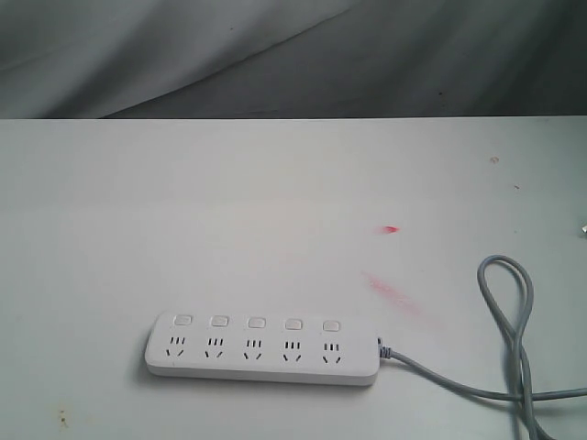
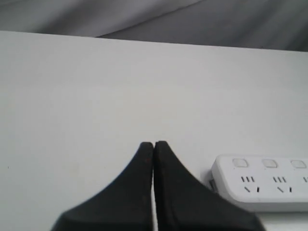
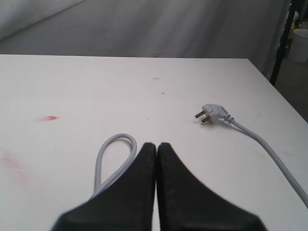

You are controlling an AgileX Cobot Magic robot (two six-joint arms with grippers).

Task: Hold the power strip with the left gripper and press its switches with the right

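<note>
While the power strip (image 1: 261,346) lies flat and untouched near the front edge of the white table (image 1: 229,183), neither arm shows in the exterior view. You are at the very end, with the hold already made and released. The left gripper (image 2: 153,144) hangs over bare tabletop with its two black jaws pressed tip to tip and nothing between them. Its wrist view shows the strip's cordless end near it but apart from it. The right gripper (image 3: 157,144) is likewise closed and empty, poised by the looped grey cord (image 3: 113,159), with the plug (image 3: 211,113) lying loose further out on the table. The switches (image 1: 257,323) — five in a row, one above each socket set — face up with nothing over them. Red smears (image 1: 393,291) mark the surface beyond the strip.

Your next move, on this reading, belongs to the left arm: finish drawing back, jaws shut, and leave the strip alone. The right arm should stay at rest — jaws together — as the pressing is over.
</note>
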